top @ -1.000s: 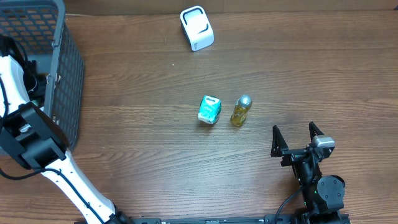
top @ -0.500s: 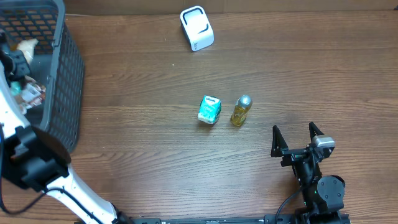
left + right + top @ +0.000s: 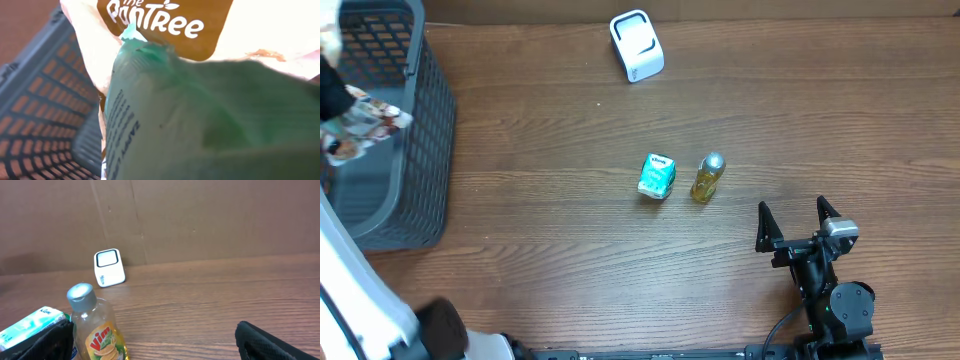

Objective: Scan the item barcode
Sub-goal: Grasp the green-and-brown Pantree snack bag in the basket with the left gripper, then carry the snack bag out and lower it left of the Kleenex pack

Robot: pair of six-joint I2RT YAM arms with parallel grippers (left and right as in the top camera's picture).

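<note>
My left gripper is shut on a crinkly snack packet, held up above the grey mesh basket at the table's left edge. In the left wrist view two packets fill most of the frame, one showing a brown "Pantree" label and a green one in front with small print; my fingers are hidden behind them. No barcode shows. The white scanner stands at the back centre of the table. My right gripper rests open near the front right, nothing between its fingers.
A teal carton and a yellow Vim bottle lie side by side mid-table. In the right wrist view the bottle sits just ahead of my left fingertip. The basket wall is below the packet.
The left arm has risen out of the basket, bringing the packet up over its rim toward the camera. The right arm has not moved.
</note>
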